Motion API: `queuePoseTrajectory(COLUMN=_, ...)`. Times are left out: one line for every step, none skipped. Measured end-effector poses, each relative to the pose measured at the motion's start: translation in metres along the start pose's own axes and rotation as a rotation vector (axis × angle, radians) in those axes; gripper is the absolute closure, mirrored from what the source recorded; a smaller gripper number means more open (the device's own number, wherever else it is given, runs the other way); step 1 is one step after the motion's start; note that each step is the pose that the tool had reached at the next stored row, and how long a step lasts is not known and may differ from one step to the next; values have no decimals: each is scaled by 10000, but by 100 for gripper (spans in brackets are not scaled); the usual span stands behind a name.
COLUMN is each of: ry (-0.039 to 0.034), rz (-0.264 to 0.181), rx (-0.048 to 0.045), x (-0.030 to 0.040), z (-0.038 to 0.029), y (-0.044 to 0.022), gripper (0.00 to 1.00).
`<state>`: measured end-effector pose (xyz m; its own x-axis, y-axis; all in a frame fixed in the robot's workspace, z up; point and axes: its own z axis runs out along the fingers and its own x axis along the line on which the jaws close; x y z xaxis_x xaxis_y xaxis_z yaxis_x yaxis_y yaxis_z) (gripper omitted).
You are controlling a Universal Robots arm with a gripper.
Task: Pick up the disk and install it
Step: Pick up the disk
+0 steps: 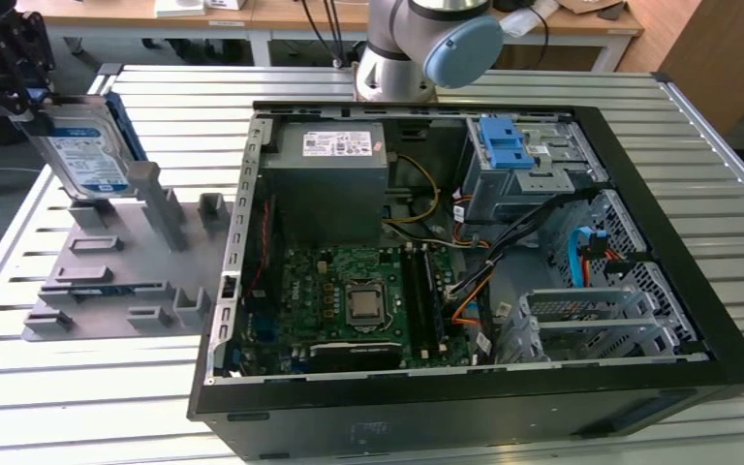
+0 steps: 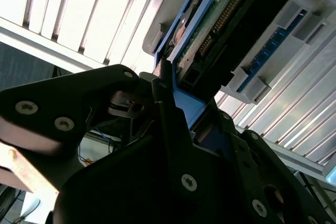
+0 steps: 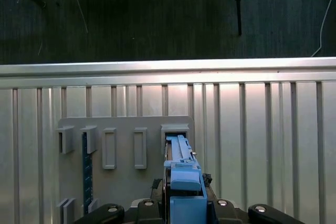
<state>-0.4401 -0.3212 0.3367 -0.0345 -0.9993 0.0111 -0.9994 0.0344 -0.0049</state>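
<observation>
My claw grips the disk by its top edge, holding it upright (I judge so it slides straight along its slot). It stands over the grey rack's end slot

A slatted aluminium tabletop carries two things. An open black computer tower lies on its side across the middle and toward the exterior view's right. Just beside it, by the tabletop's edge at the exterior view's left, sits a grey slotted holder plate.
</observation>
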Motion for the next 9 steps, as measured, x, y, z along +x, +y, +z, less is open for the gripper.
queuePoseTrajectory(ry=0, rz=0, rx=0, x=0, z=-9, y=0, gripper=64)
queuePoseTrajectory(ry=0, rz=1, rx=0, x=0, z=-17, y=0, gripper=64)
queuePoseTrajectory(ry=0, rz=0, rx=-1, x=0, z=-24, y=0, gripper=64)
queuePoseTrajectory(ry=0, rz=0, rx=-1, x=0, z=-33, y=0, gripper=64)
queuePoseTrajectory(ry=0, rz=0, rx=0, x=0, z=-40, y=0, gripper=64)
queuePoseTrajectory(ry=0, rz=0, rx=0, x=0, z=-48, y=0, gripper=64)
queuePoseTrajectory(ry=0, rz=0, rx=-1, x=0, z=-56, y=0, gripper=64)
queuePoseTrajectory(ry=0, rz=0, rx=-1, x=1, z=-64, y=0, gripper=64)
queuePoseTrajectory(ry=0, rz=0, rx=0, x=1, z=-71, y=0, gripper=64)
